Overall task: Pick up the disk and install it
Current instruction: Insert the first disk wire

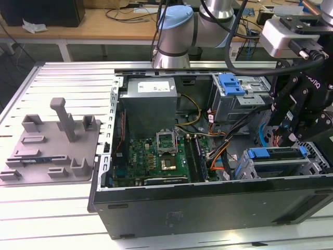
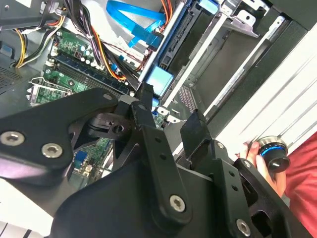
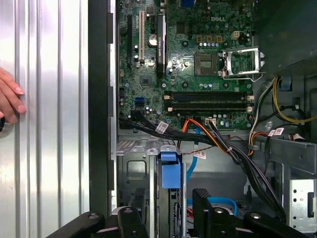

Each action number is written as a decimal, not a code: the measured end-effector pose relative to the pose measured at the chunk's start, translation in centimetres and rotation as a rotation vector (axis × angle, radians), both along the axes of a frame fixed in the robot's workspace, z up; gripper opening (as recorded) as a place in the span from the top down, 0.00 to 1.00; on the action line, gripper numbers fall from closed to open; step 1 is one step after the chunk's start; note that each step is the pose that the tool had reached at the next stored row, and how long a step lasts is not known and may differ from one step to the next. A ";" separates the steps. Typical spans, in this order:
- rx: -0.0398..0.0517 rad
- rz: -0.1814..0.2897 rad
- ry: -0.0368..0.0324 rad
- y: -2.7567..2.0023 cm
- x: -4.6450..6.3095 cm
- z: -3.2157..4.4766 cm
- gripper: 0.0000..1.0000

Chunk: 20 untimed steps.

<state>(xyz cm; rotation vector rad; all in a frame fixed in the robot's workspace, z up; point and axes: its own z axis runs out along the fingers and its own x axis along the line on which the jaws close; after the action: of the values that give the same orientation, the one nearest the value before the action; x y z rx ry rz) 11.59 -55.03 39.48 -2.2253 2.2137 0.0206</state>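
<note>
The disk [image 1: 276, 153] shows edge-on by its blue frame and sits in the drive cage at the front corner of the open computer case, on the exterior view's right. Its blue end tab [image 3: 170, 169] also appears in both wrist views [image 2: 159, 79]. My gripper [image 1: 286, 136] hangs just above that cage. In both wrist views the two black fingers stand apart, and the gripper [image 3: 168, 208] [image 2: 171, 111] is open with nothing between them. The fingers straddle the line of the blue tab without touching it.
The case [image 1: 208, 208] holds a motherboard [image 1: 156, 156], a power supply [image 1: 150, 101], cable bundles [image 3: 233, 148] and a second cage with a blue latch [image 1: 231, 83]. A grey fixture [image 1: 52, 140] lies on the slatted table. A person's hand [image 3: 10, 99] rests beside the case.
</note>
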 end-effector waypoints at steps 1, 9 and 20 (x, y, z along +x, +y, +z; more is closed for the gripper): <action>0.0000 0.000 0.0000 0.00 0.0 0.00 0.50; -0.0177 0.000 0.0005 0.51 0.0 -0.02 0.50; -0.1697 0.000 0.0007 5.05 0.1 -0.02 0.50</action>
<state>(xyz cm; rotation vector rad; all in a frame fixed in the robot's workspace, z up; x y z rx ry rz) 11.66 -49.98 39.46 -2.3068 2.2966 -0.1731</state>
